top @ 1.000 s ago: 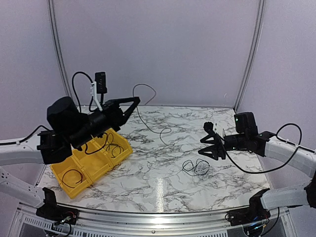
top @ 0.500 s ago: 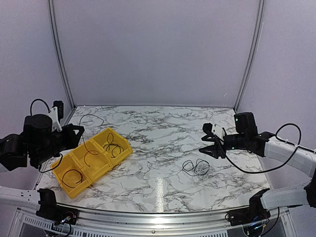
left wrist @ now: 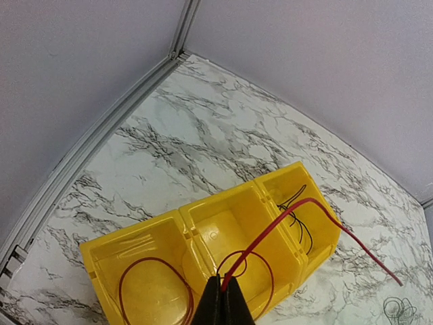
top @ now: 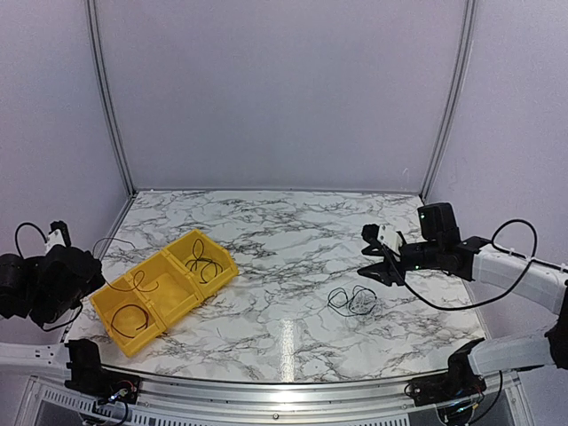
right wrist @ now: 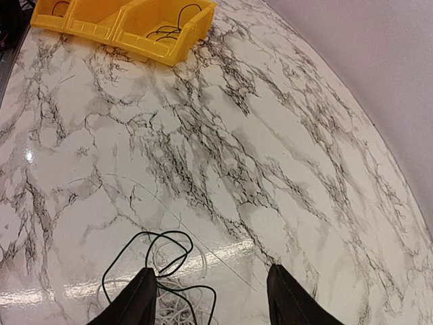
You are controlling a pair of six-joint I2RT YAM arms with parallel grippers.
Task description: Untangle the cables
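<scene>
My left gripper point(left wrist: 226, 288) is shut on a thin red cable point(left wrist: 284, 220) beside the left end of a yellow bin point(left wrist: 181, 218). That cable arcs out with one end in the air. A red loop point(left wrist: 145, 292) lies in the left compartment, the held cable's other end hangs over the middle, and a black cable point(left wrist: 301, 220) lies in the right one. A small tangle of black and white cables point(top: 352, 300) lies on the marble. My right gripper point(top: 374, 254) hovers open just beyond it, with the tangle point(right wrist: 173, 309) beside its left finger point(right wrist: 132, 301).
The yellow bin point(top: 218, 275) sits at the table's left front, with my left arm point(top: 44, 284) off that left edge. White walls and a metal rail border the marble table point(top: 284, 231). In the right wrist view the bin point(right wrist: 122, 20) shows at the far top left.
My left arm has swung down and left from high over the bin to the table's left edge, pulling the held cable with it. The right gripper has barely moved.
</scene>
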